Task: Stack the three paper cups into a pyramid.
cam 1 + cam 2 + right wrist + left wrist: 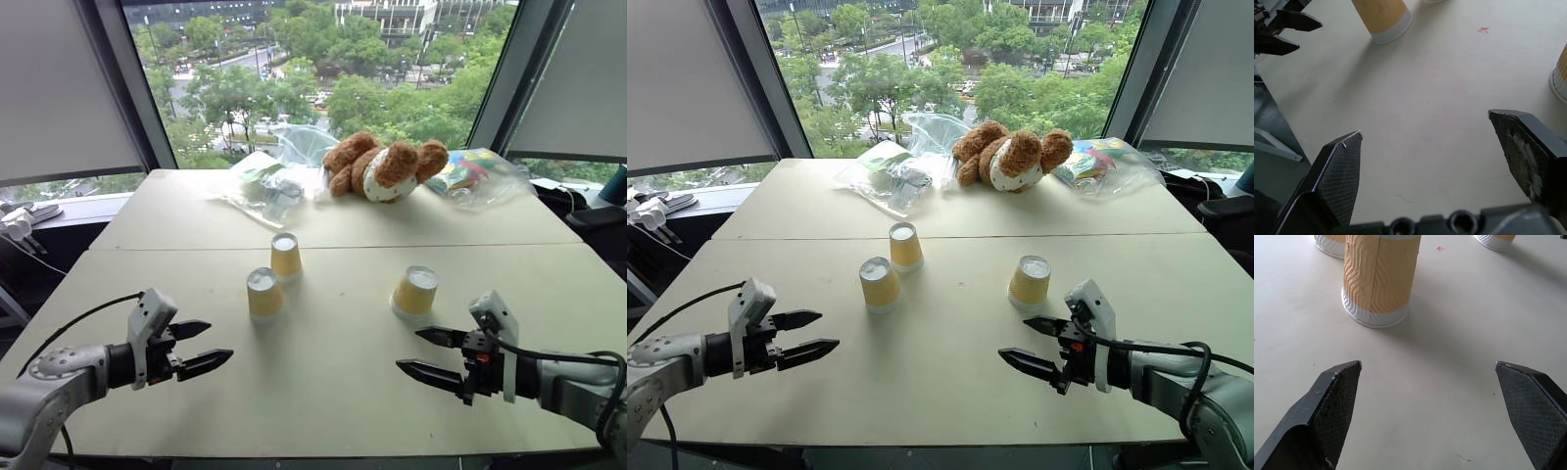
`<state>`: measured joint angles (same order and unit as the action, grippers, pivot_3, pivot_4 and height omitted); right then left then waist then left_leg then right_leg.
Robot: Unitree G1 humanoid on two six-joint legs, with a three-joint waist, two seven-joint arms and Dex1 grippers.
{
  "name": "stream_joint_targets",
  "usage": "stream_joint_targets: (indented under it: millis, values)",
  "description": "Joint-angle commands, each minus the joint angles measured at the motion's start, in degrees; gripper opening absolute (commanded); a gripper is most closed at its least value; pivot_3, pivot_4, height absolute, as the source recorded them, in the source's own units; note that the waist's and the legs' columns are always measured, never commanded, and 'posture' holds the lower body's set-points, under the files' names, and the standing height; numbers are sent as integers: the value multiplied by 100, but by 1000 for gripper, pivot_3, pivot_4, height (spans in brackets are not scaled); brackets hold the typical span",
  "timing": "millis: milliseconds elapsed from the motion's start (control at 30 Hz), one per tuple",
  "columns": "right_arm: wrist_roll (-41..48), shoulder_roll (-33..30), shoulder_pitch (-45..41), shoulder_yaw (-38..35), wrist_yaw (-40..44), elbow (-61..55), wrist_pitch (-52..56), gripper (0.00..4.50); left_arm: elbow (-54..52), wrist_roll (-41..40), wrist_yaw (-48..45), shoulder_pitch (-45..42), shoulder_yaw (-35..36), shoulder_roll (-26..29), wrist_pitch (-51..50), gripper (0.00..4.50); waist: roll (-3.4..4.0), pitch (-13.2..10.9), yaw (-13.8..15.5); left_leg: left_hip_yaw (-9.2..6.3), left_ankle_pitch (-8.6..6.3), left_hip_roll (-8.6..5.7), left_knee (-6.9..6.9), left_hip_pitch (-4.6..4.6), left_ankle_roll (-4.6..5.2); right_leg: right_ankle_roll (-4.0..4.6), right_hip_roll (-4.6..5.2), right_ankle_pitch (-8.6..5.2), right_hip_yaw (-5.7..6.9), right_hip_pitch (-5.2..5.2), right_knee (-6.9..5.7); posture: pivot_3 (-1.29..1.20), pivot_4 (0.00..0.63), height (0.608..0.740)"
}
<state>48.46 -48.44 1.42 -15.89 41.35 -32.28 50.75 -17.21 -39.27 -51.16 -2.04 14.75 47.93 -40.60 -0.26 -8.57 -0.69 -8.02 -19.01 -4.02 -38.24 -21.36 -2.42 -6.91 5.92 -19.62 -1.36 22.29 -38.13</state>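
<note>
1. Nearest the camera, my two pincers hovered low over the front of the pale bench [323, 392], the left pincer [201, 345] at the left and the right pincer [427, 353] at the right, tips turned toward each other and slightly downward.
2. Both pincers stood wide, jaws spread and holding nothing.
3. Beyond them, three yellow paper cups stood upside down on the bench, each apart from the others, nothing stacked yet.
4. Two sat left of centre: the near left cup [265, 295] and, just behind it and a little to the right, the far cup [285, 257].
5. A third, the right cup [415, 291], stood well apart from those two, on the right half.
6. Every cup's long axis ran upright, white base on top, wider rim on the bench.
7. From the left pincer, the near left cup lay ahead and inward, and it stood close in front of the jaws in the left wrist view [1379, 279].
8. From the right pincer, the right cup lay just ahead and slightly inward, so I judged that arm the nearer one for it.
9. Both forearms reached in from the sides, about level.
10. A brown teddy bear [384, 166] and clear plastic bags [266, 186] lay at the far edge, away from the work.
</note>
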Motion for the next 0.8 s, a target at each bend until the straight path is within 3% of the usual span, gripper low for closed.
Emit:
stream_joint_targets:
  millis: [33,233,467,800]
  values:
    - [5,25,-84,25,3,-141,-101,4500,-13,-2,-13,-234,106,42,77,4487,0,0,1,0,1,0,0,0,-1,0,0,0,0,0,0,0,150,740]
    - [-15,118,-190,158,-114,-162,-122,4500,409,235,4,-943,-162,-170,391,4487,0,0,1,0,1,0,-1,0,-2,0,0,0,0,0,-1,0,150,740]
    - [-149,250,-380,402,-221,-149,-133,4500,2207,1288,-456,-2390,-1179,-823,1687,4487,-2,1,-4,0,4,-7,-8,-4,-7,-5,0,3,7,2,-6,0,150,740]
    - [-7,480,-218,261,-618,-533,-98,4500,3564,1594,-982,-3401,-1441,-1527,2303,4487,-5,1,-33,2,4,-7,-12,-4,-6,-6,-1,3,9,5,-13,0,150,740]
